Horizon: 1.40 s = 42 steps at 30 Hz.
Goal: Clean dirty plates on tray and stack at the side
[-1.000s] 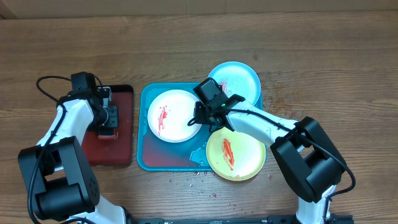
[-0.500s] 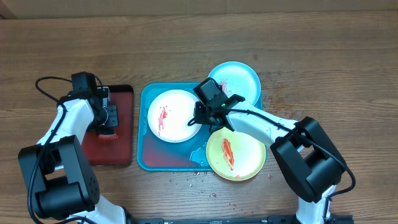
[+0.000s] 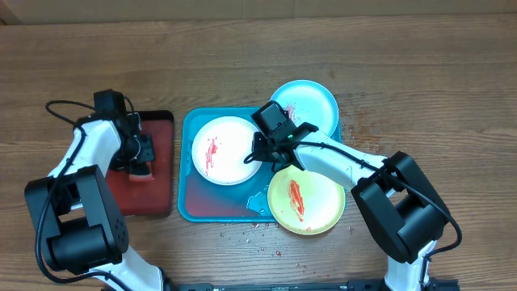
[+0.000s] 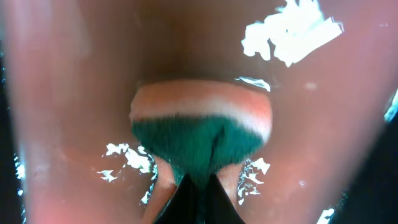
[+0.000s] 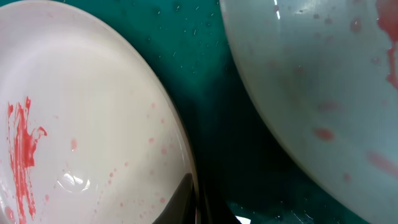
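The white plate (image 3: pixel 226 150), smeared red, lies on the left of the turquoise tray (image 3: pixel 191 204). The light blue plate (image 3: pixel 311 101) leans on the tray's back right corner. The yellow-green plate (image 3: pixel 305 202) overlaps the tray's front right edge. My right gripper (image 3: pixel 260 155) is shut on the white plate's right rim (image 5: pixel 81 124), one finger over it and one under (image 5: pixel 196 202). The light blue plate (image 5: pixel 311 81) and the tray floor (image 5: pixel 211 74) lie just beyond. My left gripper (image 3: pixel 141 158) is shut on a green and orange sponge (image 4: pixel 202 124), fingertips (image 4: pixel 202 196) pinching it against the wet dark red tray.
The dark red tray (image 3: pixel 153 194) with a black rim lies left of the turquoise tray and holds water (image 4: pixel 292 31). Crumbs and drops lie on the wooden table in front of the trays (image 3: pixel 258 234). A water puddle sits in the turquoise tray's front right (image 3: pixel 257 202).
My left arm has shifted slightly over the dark red tray with the sponge. The right gripper and the plates have not moved.
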Tool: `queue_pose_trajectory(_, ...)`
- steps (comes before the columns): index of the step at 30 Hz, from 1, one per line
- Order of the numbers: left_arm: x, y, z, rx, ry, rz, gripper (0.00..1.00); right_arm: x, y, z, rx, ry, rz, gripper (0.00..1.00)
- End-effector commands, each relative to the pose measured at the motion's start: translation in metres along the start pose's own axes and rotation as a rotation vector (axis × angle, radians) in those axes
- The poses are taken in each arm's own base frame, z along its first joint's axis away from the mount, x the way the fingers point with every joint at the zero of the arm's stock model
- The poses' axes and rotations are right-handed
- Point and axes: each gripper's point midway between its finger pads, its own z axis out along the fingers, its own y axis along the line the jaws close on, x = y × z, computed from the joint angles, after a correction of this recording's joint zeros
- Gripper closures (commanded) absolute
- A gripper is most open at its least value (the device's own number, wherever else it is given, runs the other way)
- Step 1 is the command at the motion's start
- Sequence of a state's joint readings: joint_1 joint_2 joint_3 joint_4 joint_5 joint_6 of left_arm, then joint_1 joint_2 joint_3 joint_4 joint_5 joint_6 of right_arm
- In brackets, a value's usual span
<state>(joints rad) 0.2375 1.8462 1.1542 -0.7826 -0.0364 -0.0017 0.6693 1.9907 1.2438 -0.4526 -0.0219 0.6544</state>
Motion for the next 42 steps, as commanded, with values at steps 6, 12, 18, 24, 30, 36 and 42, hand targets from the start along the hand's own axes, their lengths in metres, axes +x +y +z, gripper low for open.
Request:
queue_pose_trajectory(6,-0.044,-0.047,-0.097,0.249,-0.071,0.041,0.96,0.011,0.002,0.006,-0.016,0.056,0.001,0.96)
queue_pose_trajectory(12,-0.032,-0.094,-0.106,0.284,-0.048,0.214,0.96,0.016,0.005,0.005,-0.032,0.079,0.001,0.96)
queue_pose_trajectory(18,-0.009,-0.132,-0.095,0.285,-0.002,0.323,0.96,0.020,0.001,0.005,-0.019,0.097,0.003,0.96)
queue_pose_trajectory(24,-0.005,-0.147,-0.063,0.190,-0.042,0.305,0.96,0.025,0.004,0.004,-0.038,0.123,0.009,0.96)
queue_pose_trajectory(30,0.011,-0.151,-0.024,0.182,-0.048,0.257,0.96,0.027,-0.001,0.003,-0.039,0.151,0.027,0.96)
queue_pose_trajectory(36,0.041,-0.161,-0.002,0.169,-0.013,0.318,0.96,0.026,-0.002,0.003,-0.042,0.153,0.031,0.96)
queue_pose_trajectory(42,0.080,-0.217,-0.018,0.474,0.072,0.517,0.96,0.026,-0.002,0.003,-0.041,0.155,0.031,0.96)
